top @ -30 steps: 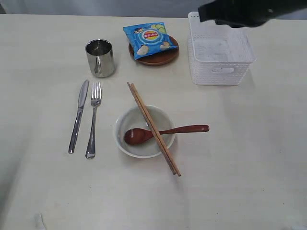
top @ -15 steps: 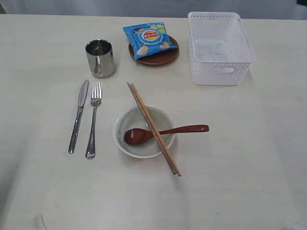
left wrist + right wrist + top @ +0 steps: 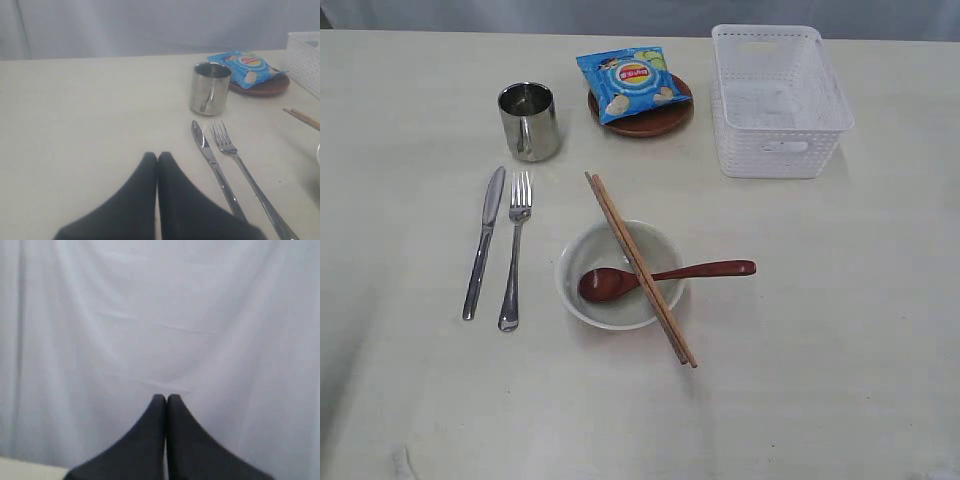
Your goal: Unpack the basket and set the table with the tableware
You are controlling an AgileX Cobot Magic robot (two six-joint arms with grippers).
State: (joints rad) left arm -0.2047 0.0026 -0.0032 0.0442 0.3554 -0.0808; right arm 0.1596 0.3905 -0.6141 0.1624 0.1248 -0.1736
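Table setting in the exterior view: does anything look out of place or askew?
Yes. A blue snack bag lies on the brown plate, though it is not tableware. The chopsticks lie slanted across the bowl, over the wooden spoon.

Gone from the exterior view: the dark right arm, a second ago hanging over the far rim of the basket near the far right corner of the table. Far rim and cut-out handle now uncovered, with the right gripper pointed at a pale curtain, fingertips pressed together.
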